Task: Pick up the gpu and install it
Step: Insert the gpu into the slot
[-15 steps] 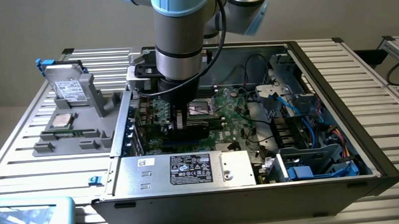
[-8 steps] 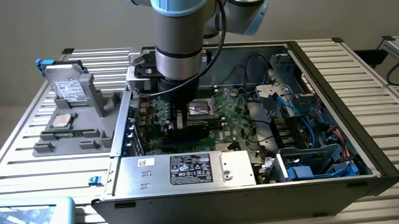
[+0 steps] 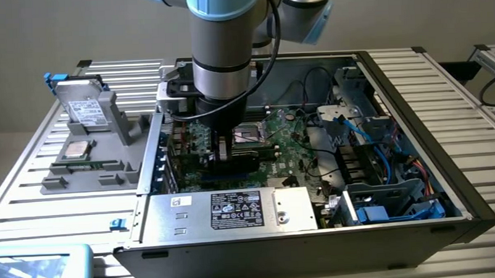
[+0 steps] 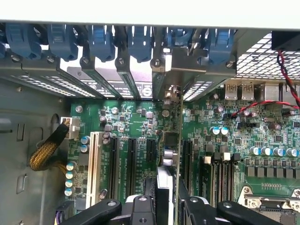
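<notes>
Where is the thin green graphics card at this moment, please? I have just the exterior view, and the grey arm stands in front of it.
Observer: The gpu, a thin green circuit card, stands on edge in the black claw, which is closed on it.
Operator: Thank you. Where does its far end reach?
Observer: Its silver end bracket meets the rear slot openings, beside the row of blue plastic latches.
Operator: What lies alongside it on the board?
Observer: Long black expansion slots run parallel to it, with one white slot beyond them.
</notes>
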You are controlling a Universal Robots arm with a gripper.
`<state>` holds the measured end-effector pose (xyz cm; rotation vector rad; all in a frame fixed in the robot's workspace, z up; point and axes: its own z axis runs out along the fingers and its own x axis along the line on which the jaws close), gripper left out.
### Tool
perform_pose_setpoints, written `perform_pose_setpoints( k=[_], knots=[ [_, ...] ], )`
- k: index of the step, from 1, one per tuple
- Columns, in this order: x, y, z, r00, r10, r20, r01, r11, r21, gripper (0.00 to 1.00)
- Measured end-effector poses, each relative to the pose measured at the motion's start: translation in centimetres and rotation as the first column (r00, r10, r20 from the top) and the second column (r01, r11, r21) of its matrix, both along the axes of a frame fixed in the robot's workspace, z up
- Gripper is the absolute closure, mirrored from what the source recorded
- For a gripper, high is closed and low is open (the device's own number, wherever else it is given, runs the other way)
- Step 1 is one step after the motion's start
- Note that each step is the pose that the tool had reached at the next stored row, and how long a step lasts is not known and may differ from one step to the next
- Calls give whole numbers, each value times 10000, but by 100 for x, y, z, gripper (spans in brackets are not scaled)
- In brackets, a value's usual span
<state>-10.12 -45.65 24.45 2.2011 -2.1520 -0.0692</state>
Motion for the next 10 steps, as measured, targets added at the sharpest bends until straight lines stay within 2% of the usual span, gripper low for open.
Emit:
perform_pose_setpoints(
  k=[5,8,10],
  knots=[
    [0,-4,4,10000,-32,-5,32,10000,17,71],
    [0,-5,5,10000,-90,-9,90,9999,56,71],
    [1,-11,18,9999,-111,-10,111,9999,106,71]
  ],
)
